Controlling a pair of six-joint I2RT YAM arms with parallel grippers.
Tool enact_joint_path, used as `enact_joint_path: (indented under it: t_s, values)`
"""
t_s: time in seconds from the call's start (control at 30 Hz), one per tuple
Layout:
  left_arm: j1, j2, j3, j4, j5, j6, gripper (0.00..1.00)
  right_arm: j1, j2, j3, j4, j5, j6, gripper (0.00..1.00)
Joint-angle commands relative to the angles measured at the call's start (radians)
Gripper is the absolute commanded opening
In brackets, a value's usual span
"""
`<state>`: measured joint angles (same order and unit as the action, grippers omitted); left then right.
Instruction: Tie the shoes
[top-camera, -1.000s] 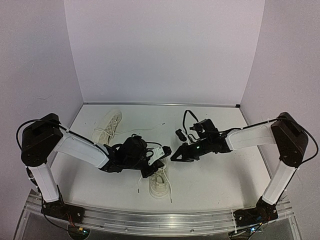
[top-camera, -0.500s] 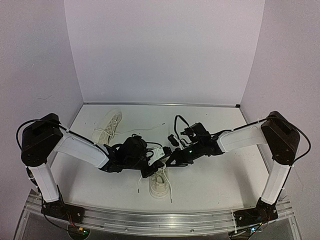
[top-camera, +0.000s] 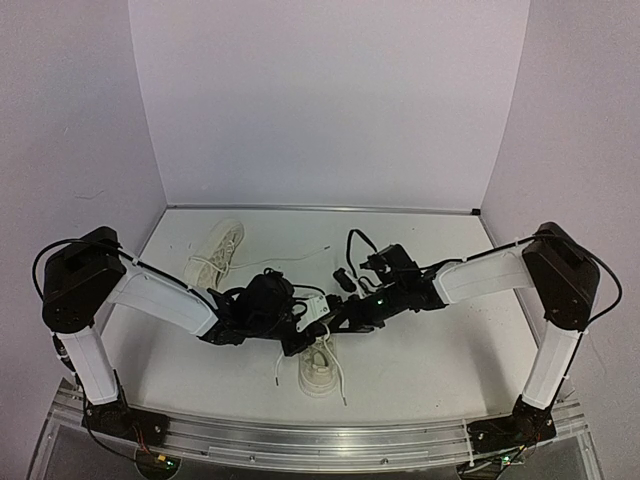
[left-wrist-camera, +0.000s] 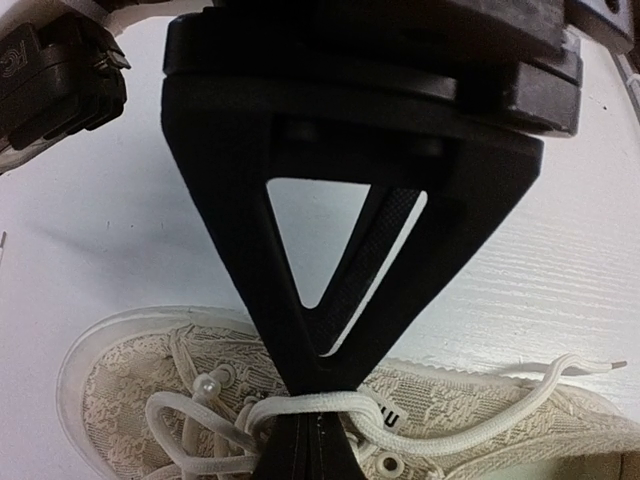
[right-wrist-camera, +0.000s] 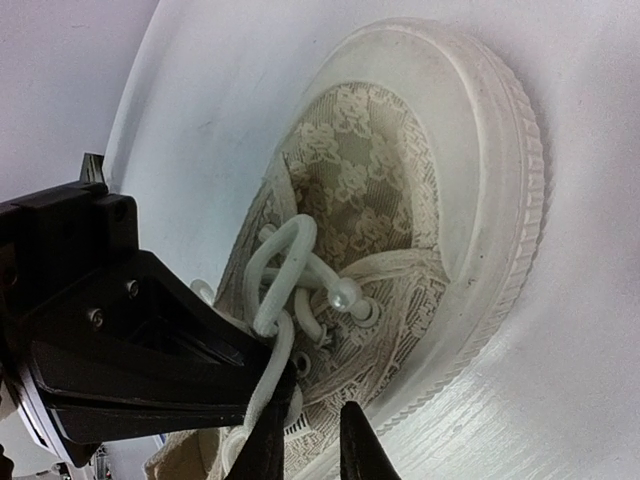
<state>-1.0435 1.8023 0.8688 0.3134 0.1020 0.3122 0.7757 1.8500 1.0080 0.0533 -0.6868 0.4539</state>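
White lace (left-wrist-camera: 265, 410) of one shoe (left-wrist-camera: 120, 380) sits pinched in the closed left hand (left-wrist-camera: 315, 440). Just beside it hangs the right hand (right-wrist-camera: 310, 445), slightly parted.

On the table (top-camera: 450, 350), the lower shoe (top-camera: 320, 372) lies at bottom centre and the upper shoe (top-camera: 215, 255) at upper left. Above the lower shoe, the left pincer (top-camera: 306, 338) sits beside the right pincer (top-camera: 332, 321), with a lace (left-wrist-camera: 300, 405) in the left one.
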Motion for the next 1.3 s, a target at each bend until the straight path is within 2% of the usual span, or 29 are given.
enact_joint_path:
  t_s: [0.0, 0.3, 0.7, 1.17, 1.27]
  values:
    - [0.006, -0.001, 0.010, 0.000, 0.006, 0.008, 0.00, 0.017, 0.000, 0.029, 0.039, -0.027, 0.019, 0.19]
    - [0.007, -0.012, -0.006, 0.027, 0.013, 0.010, 0.00, 0.021, 0.027, 0.033, 0.066, -0.047, 0.036, 0.22]
    - [0.007, -0.039, -0.095, 0.220, 0.036, -0.020, 0.00, 0.022, 0.026, 0.013, 0.138, -0.095, 0.071, 0.22]
    - [0.007, -0.064, -0.139, 0.328, 0.007, -0.037, 0.00, 0.016, 0.030, -0.002, 0.140, -0.085, 0.095, 0.23]
    - [0.007, -0.076, -0.156, 0.354, -0.002, -0.038, 0.00, 0.010, 0.024, -0.007, 0.140, -0.084, 0.100, 0.27]
